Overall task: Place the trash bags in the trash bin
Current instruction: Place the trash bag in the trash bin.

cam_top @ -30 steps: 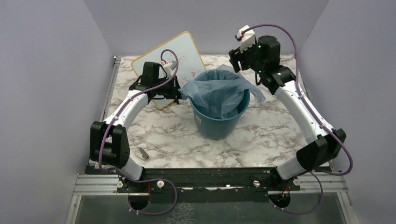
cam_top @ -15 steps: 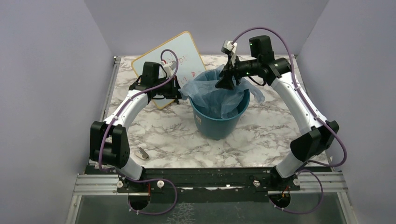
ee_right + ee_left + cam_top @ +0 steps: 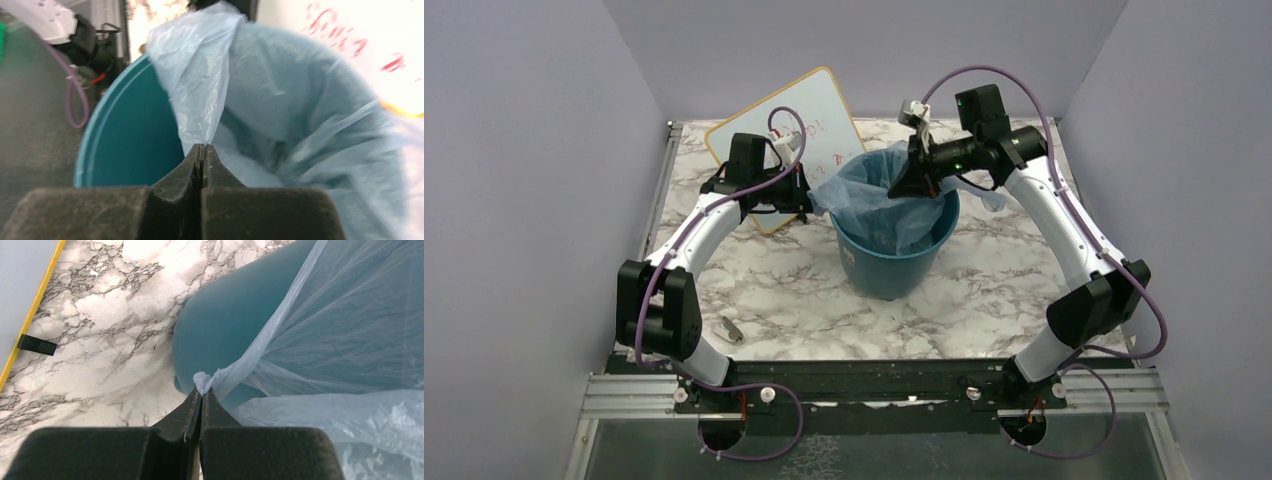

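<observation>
— Counting two claws, one trash bag (image 3: 871,192), one trash bin (image 3: 894,262), one whiteboard (image 3: 822,105) and one small grey object (image 3: 731,328), all sitting on one marble table (image 3: 1004,290). Agreeing?

— Agreeing. Asking what the bin is holding.

— Holding nothing but the bag: pale-blue film lining the inside, spilling over the rim toward the left claw (image 3: 201,391) and bunching up above the rim.

— Checking that left claw.

— Clamping on a twisted corner of the film, jaws pressed tight, holding it taut just outside the teal wall directly ahead of the tips.

— And the right claw (image 3: 201,149)?

— Hanging over the bin's mouth, jaws closed together, with a fold of film dropping straight onto the tips. Failing to tell whether pinching it or only touching it.

— Anything hidden or unclear?

— Losing the bin's floor under the film below the right claw. Seeing the whiteboard only partly, beyond the bin from the right claw, with red marks blurring past reading. Finding the grey object, near the table's front left, too small to name.
</observation>
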